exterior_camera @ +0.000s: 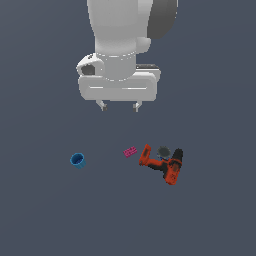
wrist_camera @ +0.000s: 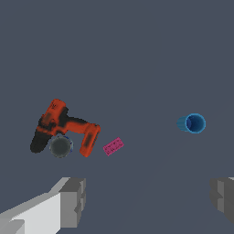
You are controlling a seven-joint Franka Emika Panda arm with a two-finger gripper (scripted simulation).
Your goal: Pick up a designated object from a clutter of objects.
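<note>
The hand [exterior_camera: 120, 106] hangs high with its fingers spread wide, nothing beneath it. At frame centre the pink brick [exterior_camera: 130, 151] has the power drill [exterior_camera: 162, 164] just beside it on the exterior view's right, crowding that flank. Toward the blue cup [exterior_camera: 77, 160], well apart at left, bare table [exterior_camera: 40, 215] leaves open room.

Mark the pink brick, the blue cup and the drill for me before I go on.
pink brick [exterior_camera: 130, 151], exterior view, middle of its studded top.
blue cup [exterior_camera: 77, 160], exterior view, its open rim.
drill [exterior_camera: 163, 165], exterior view, the orange body between handle and chuck.
</note>
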